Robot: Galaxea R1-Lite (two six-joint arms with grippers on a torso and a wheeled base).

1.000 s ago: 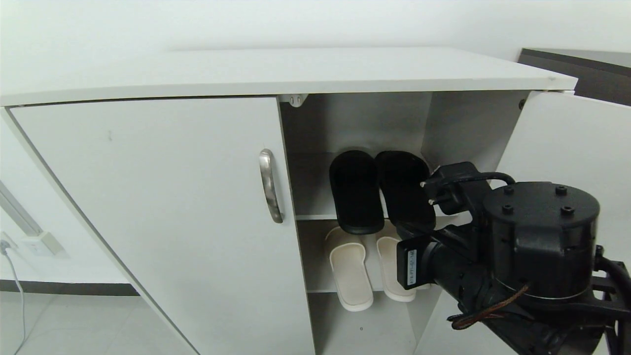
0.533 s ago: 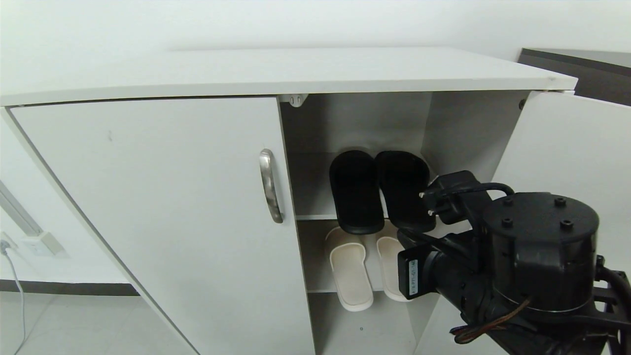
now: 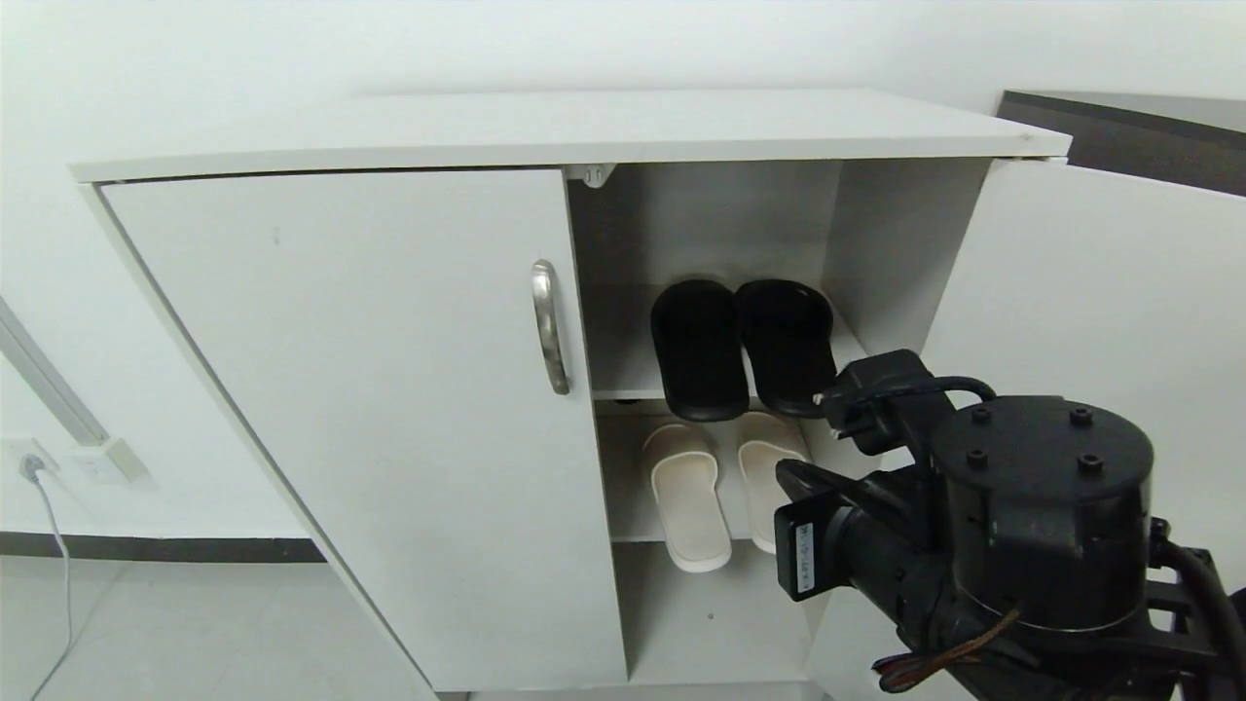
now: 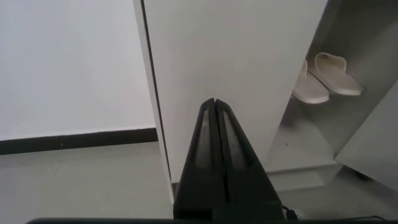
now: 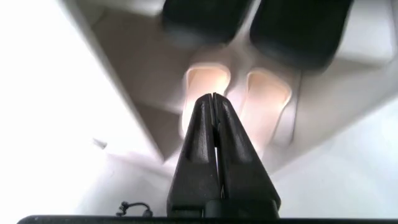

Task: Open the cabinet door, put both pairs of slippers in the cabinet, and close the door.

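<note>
The cabinet [image 3: 584, 127] stands against the wall with its left door [image 3: 370, 389] shut, a metal handle [image 3: 550, 326] upright near that door's inner edge, and its right door [image 3: 1090, 292] swung wide open. Both pairs are inside the open half. The black slippers [image 3: 699, 350] lie side by side on the upper shelf [image 3: 618, 341], touching each other, with their near ends sticking out a little past the shelf's front edge. The cream slippers [image 3: 686, 492] lie side by side on the lower shelf [image 3: 628, 487] directly beneath them, also overhanging its front edge (the right one is partly hidden behind the arm). The right arm [image 3: 1042, 516] is in front of the lower right part of the opening, outside the cabinet. Its right hand [image 5: 214, 94] has its fingers pressed together with nothing between them and is aimed into the open compartment. In the right wrist view the cream slippers [image 5: 205, 87] lie just beyond its tips and the black slippers [image 5: 298, 28] sit on the shelf above; it is apart from both pairs. The left hand [image 4: 213, 99] is likewise closed flat on itself and empty. It is in front of the shut left door [image 4: 230, 62], well above the floor, with the cream slippers [image 4: 326, 78] off to one side in the open half. A wall socket [image 3: 97, 462] sits on the wall left of the cabinet.
</note>
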